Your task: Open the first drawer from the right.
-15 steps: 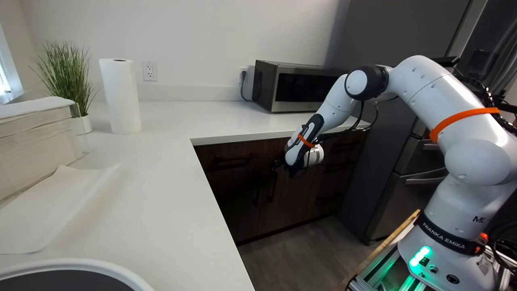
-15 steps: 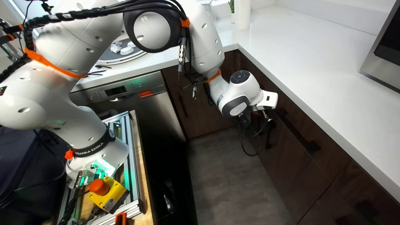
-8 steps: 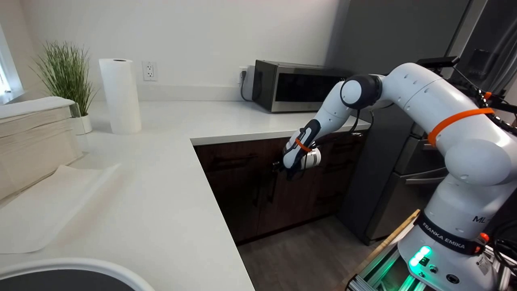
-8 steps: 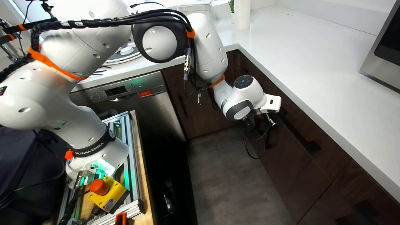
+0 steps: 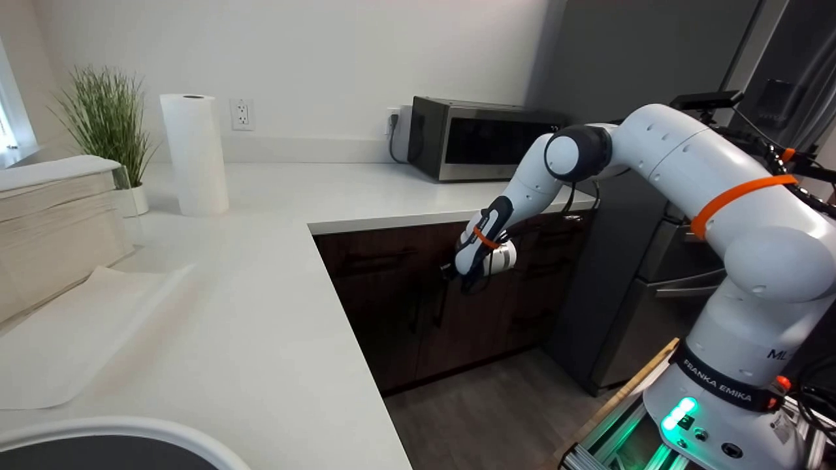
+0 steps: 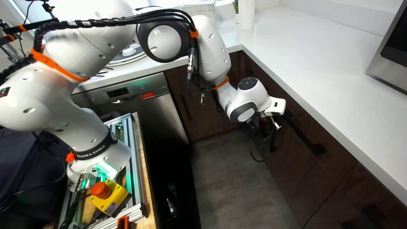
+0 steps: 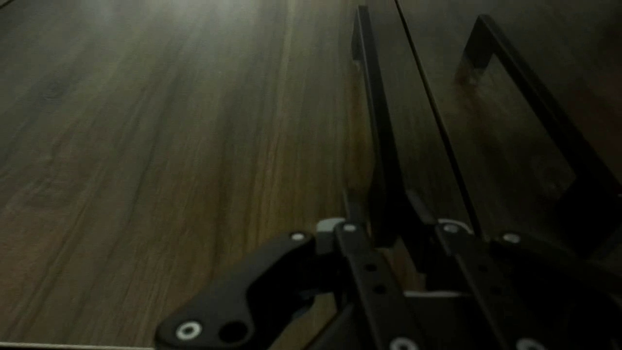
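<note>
End effector narrow: you have its fingers on either side of an upright handle; gripped or loose, you cannot tell. Cabinet door closed, just ahead of them. In an exterior view, drawers to the end effector's right, counter above.

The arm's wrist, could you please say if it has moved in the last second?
Yes: in an exterior view, the wrist sits slightly lower and further right in frame, relative to the fixed countertop.

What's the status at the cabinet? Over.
Gripper astride handle, clamping unclear. Door looks shut. Possible snag: second handle, close alongside.
</note>
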You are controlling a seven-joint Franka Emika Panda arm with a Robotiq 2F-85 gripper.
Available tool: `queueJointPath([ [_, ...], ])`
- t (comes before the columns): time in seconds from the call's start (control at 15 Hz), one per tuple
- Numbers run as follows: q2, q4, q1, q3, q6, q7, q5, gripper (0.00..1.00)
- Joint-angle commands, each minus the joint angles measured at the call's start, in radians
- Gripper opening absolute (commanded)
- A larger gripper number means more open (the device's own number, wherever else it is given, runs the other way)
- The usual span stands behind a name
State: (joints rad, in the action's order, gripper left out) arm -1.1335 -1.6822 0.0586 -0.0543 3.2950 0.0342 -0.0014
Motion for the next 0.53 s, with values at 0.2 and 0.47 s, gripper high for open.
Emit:
queueJointPath([
  [0.2, 0.006, -0.016, -0.019, -0.007, -0.044, 0.02, 0.031, 0.03],
  [0.47, 0.084, -0.132, 0.03, 0.037, -0.062, -0.056, -0.042, 0.03],
])
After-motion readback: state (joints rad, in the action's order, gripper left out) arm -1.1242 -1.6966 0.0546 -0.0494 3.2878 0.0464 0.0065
